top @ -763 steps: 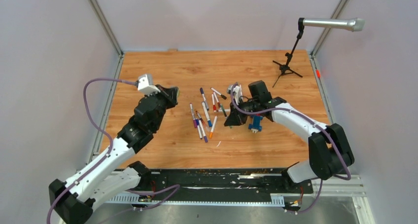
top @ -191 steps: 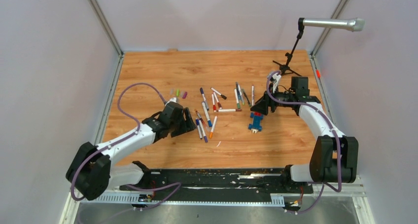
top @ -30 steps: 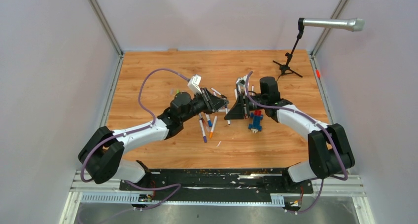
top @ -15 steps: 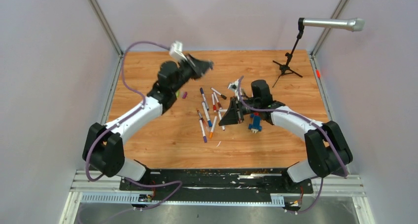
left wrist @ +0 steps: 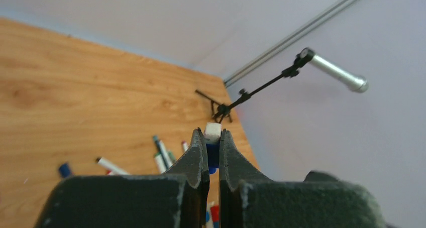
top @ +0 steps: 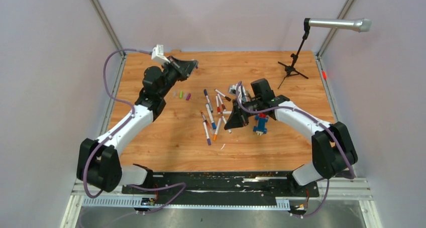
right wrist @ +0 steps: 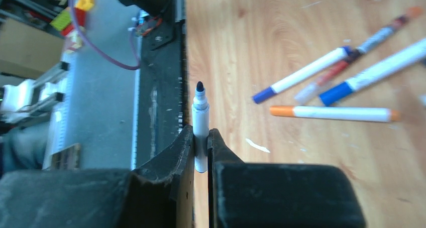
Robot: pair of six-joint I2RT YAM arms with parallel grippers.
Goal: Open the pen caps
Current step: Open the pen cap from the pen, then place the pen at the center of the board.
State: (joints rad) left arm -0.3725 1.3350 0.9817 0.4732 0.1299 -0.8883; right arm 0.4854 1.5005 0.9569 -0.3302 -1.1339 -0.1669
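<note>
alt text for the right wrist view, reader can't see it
The right tool grips an uncapped white pen, its dark tip bare. Beside it on the wooden table lie several other pens with blue and orange ends.

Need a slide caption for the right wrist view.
Right fingers pinch an uncapped, dark-tipped pen; other pens lie on the wooden table beside it.

The left arm [top: 125,130] and right arm [top: 301,120] share one build: white link shells between bulky black joint housings, with a purple cable [top: 108,75] looping alongside. The left gripper [left wrist: 211,137] and right gripper [right wrist: 201,132] each have two matte black fingers [left wrist: 193,160], wedge-shaped and tapering to narrow tips.
</note>
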